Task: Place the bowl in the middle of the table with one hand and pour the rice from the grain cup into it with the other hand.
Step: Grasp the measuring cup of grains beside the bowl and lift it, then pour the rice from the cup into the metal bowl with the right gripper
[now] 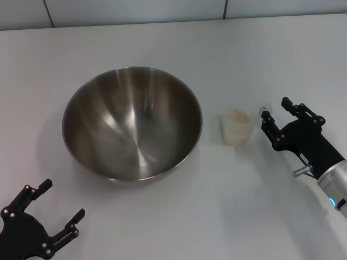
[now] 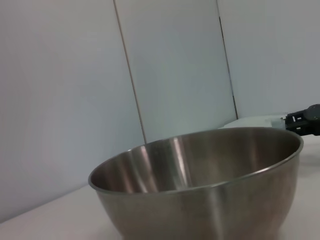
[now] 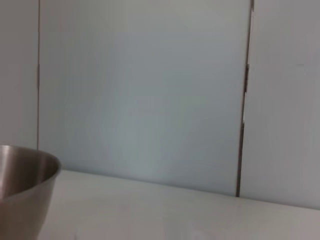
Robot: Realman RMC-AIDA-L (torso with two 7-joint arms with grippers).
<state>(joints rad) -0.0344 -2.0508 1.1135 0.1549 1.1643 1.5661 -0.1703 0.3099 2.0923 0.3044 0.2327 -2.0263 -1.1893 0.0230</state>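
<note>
The steel bowl (image 1: 132, 123) stands upright on the white table (image 1: 227, 206), left of centre, with nothing in it. It fills the lower half of the left wrist view (image 2: 200, 185), and its rim (image 3: 22, 187) shows at one edge of the right wrist view. Just right of it sits the small frosted grain cup (image 1: 237, 127), holding pale rice (image 1: 238, 115). My right gripper (image 1: 276, 116) is open, a little to the right of the cup and not touching it. My left gripper (image 1: 62, 208) is open at the table's near left, short of the bowl.
A tiled white wall (image 1: 162, 11) runs along the table's far edge. The right gripper's black tip (image 2: 305, 120) shows beyond the bowl in the left wrist view.
</note>
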